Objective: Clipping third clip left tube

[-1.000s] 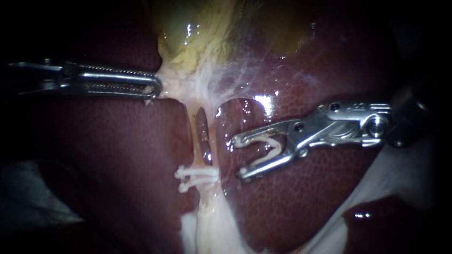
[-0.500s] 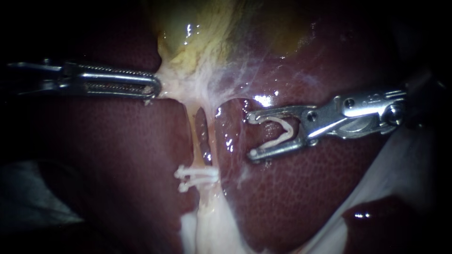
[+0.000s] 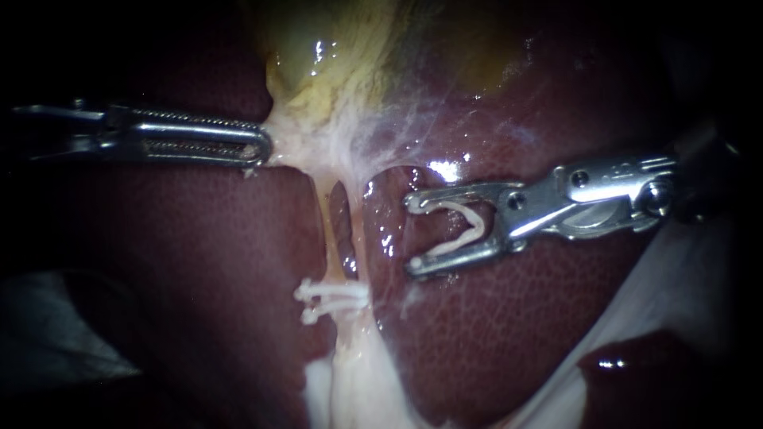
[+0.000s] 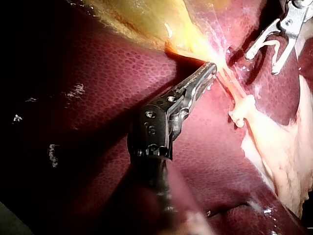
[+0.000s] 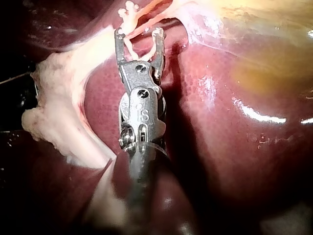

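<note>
Two pale tubes run down from the gallbladder: the left tube and the right tube, with liver showing between them. Two white clips cross them low down. My left instrument is shut on the whitish tissue at the gallbladder's neck and holds it taut; the left wrist view shows its jaws pressed together there. My right instrument stands right of the tubes, apart from them. Its jaws are wide apart with an open white clip seated between them, also seen in the right wrist view.
Dark red liver surrounds the tubes on both sides. A pale fatty mass lies below the clips. White material shows under my right instrument's shaft.
My right instrument, with its clip, rose and drew back to the right, then edged left again toward the tubes. The left instrument and the tissue held still.
</note>
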`<state>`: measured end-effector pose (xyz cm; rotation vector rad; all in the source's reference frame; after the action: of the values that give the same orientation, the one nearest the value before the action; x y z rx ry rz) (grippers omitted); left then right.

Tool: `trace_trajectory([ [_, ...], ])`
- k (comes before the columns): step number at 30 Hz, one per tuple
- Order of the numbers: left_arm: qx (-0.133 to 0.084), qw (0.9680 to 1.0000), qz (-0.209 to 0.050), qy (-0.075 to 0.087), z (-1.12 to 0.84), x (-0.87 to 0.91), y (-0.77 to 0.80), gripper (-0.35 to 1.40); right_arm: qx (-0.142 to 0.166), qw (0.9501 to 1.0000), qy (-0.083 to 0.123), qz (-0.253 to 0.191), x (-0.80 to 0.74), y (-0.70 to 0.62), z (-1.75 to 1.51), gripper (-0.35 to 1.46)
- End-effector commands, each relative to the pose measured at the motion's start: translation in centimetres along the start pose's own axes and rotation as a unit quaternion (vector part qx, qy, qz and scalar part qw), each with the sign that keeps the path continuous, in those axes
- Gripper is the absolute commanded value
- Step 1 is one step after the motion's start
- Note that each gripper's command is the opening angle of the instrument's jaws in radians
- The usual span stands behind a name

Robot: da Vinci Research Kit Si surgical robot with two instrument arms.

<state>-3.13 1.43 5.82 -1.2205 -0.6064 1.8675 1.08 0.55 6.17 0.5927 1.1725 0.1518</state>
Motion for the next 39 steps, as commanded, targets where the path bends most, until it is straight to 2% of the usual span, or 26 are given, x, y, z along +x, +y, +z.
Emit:
trace_trajectory([
  [1,0.0,1.0,0.0,0.0,0.0,0.0,0.0,-0.35,0.003,1.0,0.002,0.001,-0.01,0.0,0.03,0.46],
  [17,0.0,1.0,0.0,0.0,0.0,0.0,0.01,-0.35,0.049,0.9974,0.029,0.045,-0.11,0.01,0.52,0.46],
  [26,0.0,1.0,0.0,0.0,0.0,0.0,0.01,-0.35,0.047,0.997,0.031,0.052,-0.2,0.13,0.6,0.46],
  [39,0.0,1.0,0.0,0.0,0.0,0.0,0.01,-0.35,0.052,0.9964,0.03,0.06,-0.39,0.28,0.73,0.46],
])
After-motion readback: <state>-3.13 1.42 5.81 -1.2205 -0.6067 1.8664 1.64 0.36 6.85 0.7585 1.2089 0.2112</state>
